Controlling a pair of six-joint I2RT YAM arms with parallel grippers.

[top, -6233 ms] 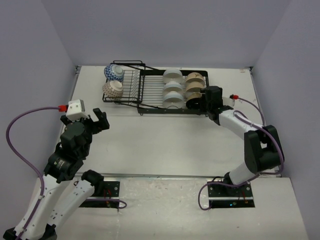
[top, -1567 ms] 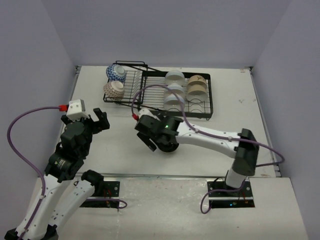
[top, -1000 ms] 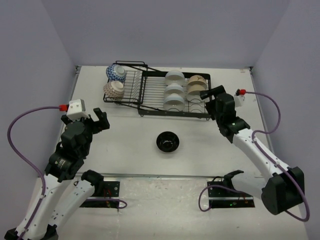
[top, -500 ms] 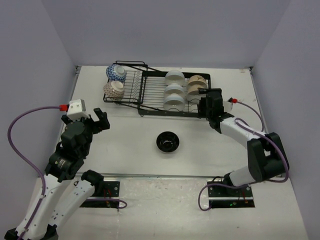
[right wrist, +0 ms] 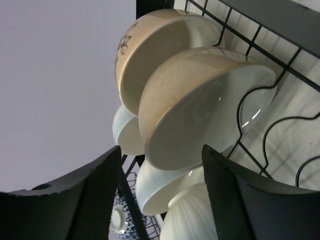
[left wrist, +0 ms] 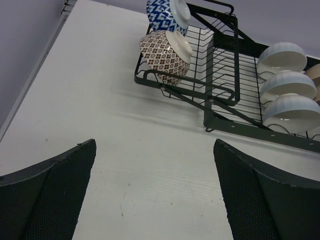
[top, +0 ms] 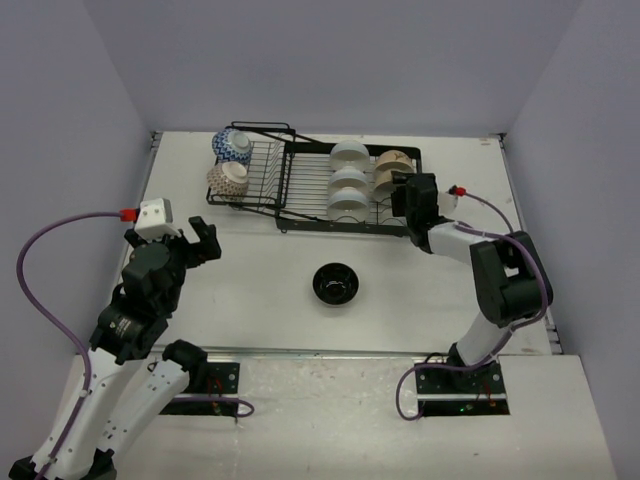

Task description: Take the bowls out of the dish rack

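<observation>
The black wire dish rack [top: 300, 190] stands at the back of the table. In its angled left section are a blue-and-white bowl [top: 228, 145] and a brown patterned bowl [top: 226, 178]. The framed section holds three white bowls [top: 348, 180] and two tan bowls [top: 390, 172]. A dark bowl [top: 335, 284] sits upright on the table in front of the rack. My right gripper [top: 412, 195] is open at the rack's right end. In the right wrist view its jaws [right wrist: 161, 150] stand either side of the nearer tan bowl [right wrist: 200, 105], apart from it. My left gripper [top: 192, 243] is open and empty over bare table.
The left wrist view shows the rack [left wrist: 225, 95], the blue-and-white bowl [left wrist: 165, 12], the brown patterned bowl [left wrist: 162, 52] and the white bowls [left wrist: 287, 85] ahead of my left gripper [left wrist: 155, 145]. Purple walls enclose the table on three sides.
My right arm carried the dark bowl from the rack to the table's middle and let it go. It then swung back to the tan bowls at the rack's right end. The left arm has not moved.
</observation>
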